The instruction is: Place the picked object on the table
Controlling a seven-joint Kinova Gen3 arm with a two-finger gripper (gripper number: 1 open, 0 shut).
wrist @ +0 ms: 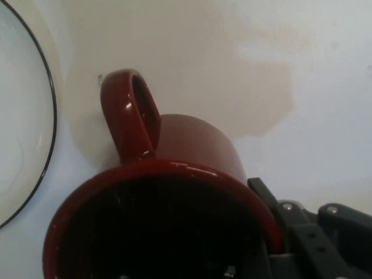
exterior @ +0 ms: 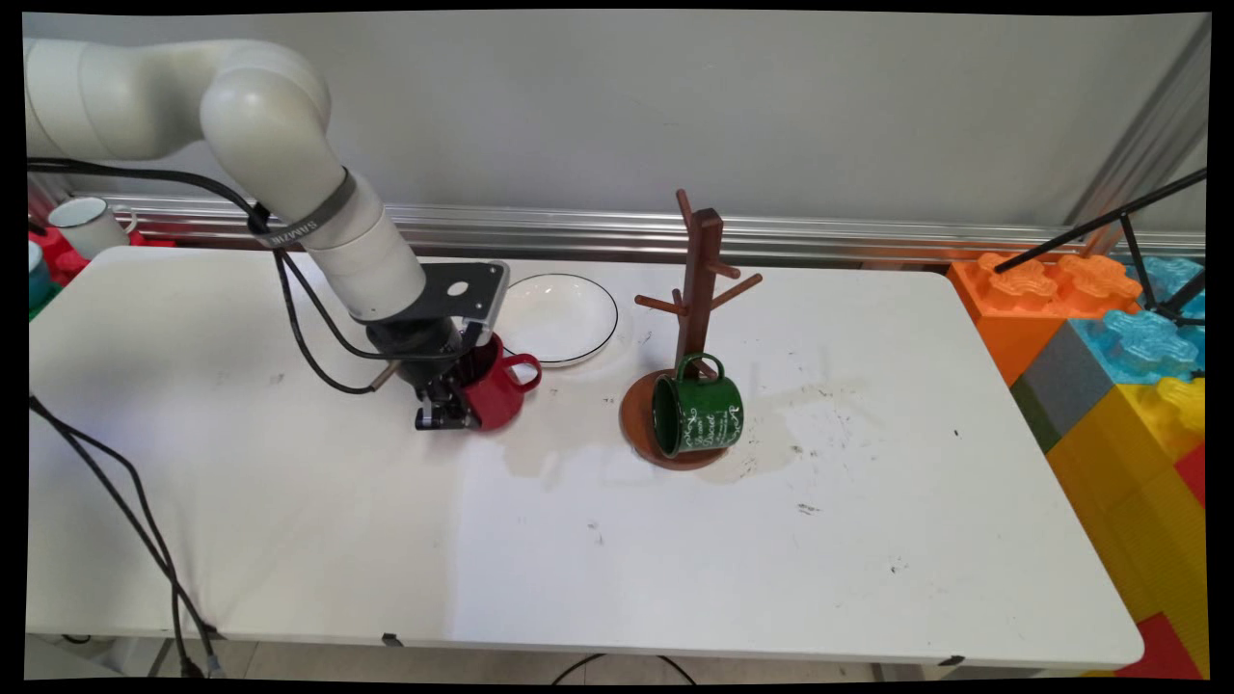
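Observation:
A red mug [exterior: 499, 387] is tilted on the white table [exterior: 675, 559], its opening turned toward the arm and its handle [exterior: 525, 369] pointing right. My gripper [exterior: 451, 410] is shut on the mug's left wall, one finger inside the rim and one outside. In the hand view the red mug [wrist: 174, 192] fills the lower half, handle up, with the black linkage [wrist: 308, 238] against its right side. A white plate [exterior: 559, 318] with a black rim lies just behind the mug; the plate [wrist: 23, 145] shows at the hand view's left edge.
A brown wooden mug tree [exterior: 698, 289] stands right of the plate. A green mug [exterior: 696, 414] hangs by its handle from a low peg of the tree. A white mug [exterior: 89, 224] sits off the table's far left. Large coloured blocks [exterior: 1109, 347] stand at the right.

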